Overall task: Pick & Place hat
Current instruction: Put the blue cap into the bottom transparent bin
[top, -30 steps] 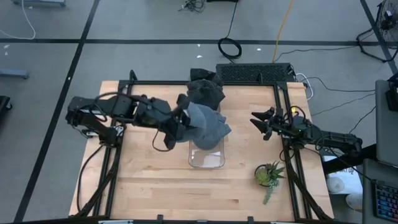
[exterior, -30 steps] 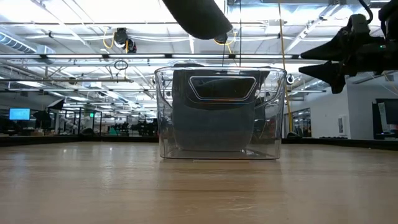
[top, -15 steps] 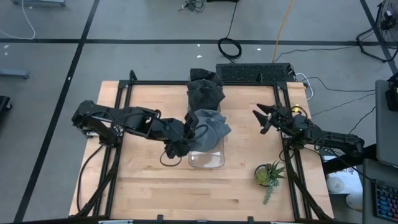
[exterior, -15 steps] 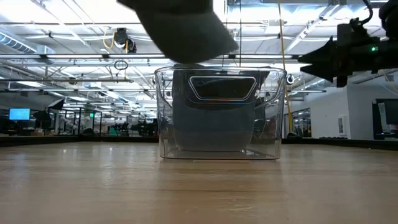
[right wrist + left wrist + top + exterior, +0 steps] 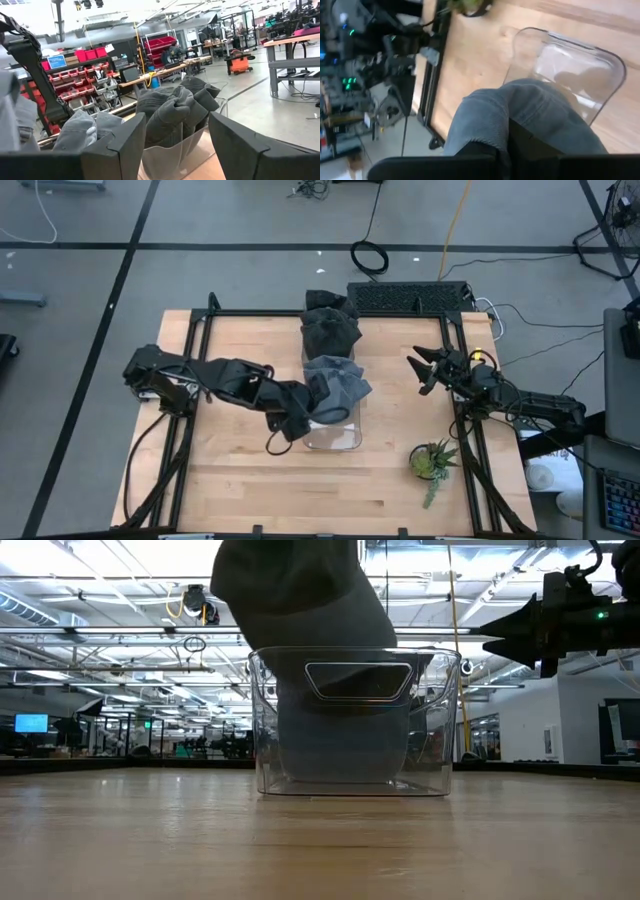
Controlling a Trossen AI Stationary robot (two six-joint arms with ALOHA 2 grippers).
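A grey hat [image 5: 338, 385] hangs over the near half of a clear plastic bin [image 5: 333, 434] at the table's middle, with my left gripper [image 5: 298, 416] shut on it. In the low view the hat [image 5: 300, 600] reaches down to about the bin's rim [image 5: 355, 652]. The left wrist view shows the hat [image 5: 530, 112] in front of my fingers, the bin [image 5: 572, 62] beyond it. My right gripper [image 5: 424, 370] stands open at the table's right, raised and clear of everything. My left gripper pinches a fold of the hat's grey cloth [image 5: 495, 135] between its two fingers, at the hat's left side. The fingers slant down from the table's left. The hat hangs ahead of and below them, over the bin, clear of the table.
A heap of dark hats [image 5: 330, 330] fills the far end of the clear bin; the right wrist view shows it too [image 5: 175, 110]. A small potted plant [image 5: 432, 462] stands at the near right. Black frame rails [image 5: 205, 360] run along both sides.
My left gripper has gone down and toward the near edge, rolling its wrist, still shut on the hat. The hat has come down from above the bin to about its rim. My right gripper has turned a little in place.
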